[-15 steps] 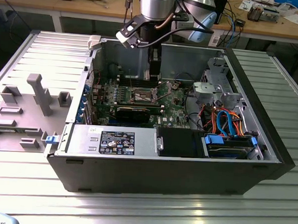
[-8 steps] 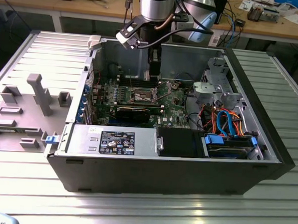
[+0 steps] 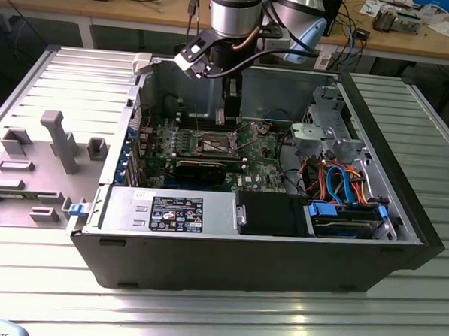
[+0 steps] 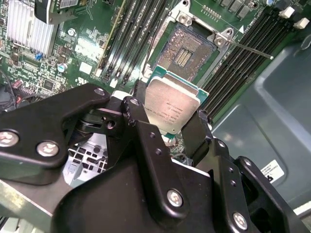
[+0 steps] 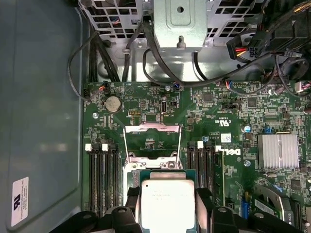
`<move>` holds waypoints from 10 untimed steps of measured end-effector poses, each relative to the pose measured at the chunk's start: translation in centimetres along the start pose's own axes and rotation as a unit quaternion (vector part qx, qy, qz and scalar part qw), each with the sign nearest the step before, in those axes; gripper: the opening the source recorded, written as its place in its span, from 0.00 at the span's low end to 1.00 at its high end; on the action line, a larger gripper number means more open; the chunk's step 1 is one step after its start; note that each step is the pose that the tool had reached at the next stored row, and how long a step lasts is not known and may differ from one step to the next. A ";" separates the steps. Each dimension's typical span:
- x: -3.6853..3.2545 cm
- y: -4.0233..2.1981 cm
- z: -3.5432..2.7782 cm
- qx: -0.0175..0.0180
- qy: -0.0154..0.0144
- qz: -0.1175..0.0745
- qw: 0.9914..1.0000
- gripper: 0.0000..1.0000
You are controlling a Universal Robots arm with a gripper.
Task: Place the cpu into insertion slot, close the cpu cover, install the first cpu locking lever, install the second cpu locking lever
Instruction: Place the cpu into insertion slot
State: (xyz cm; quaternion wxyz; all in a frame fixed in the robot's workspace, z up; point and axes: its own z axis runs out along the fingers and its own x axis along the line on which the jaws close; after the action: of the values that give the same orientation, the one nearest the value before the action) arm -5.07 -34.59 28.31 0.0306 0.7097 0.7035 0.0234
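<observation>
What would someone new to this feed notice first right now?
The silver cpu stands out, clamped in the black gripper above the green board in both wrist views. Just past it in the second wrist view lies the bare insertion slot, and the first wrist view shows the cpu cover standing open. In the exterior view, the arm reaches down into the open computer case.

Gripper [image 3: 228, 120] just above the insertion slot [image 3: 215, 143] in open computer case [image 3: 242, 259].
</observation>
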 end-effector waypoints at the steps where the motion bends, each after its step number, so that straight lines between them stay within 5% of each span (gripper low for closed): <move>1: 0.00 0.00 0.05 0.000 0.000 0.000 1.000 0.54; 10: 0.00 -0.02 0.13 0.000 0.000 0.000 1.000 0.54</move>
State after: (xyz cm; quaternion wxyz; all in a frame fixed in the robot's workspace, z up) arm -5.08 -34.60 28.18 0.0307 0.7095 0.7036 0.0234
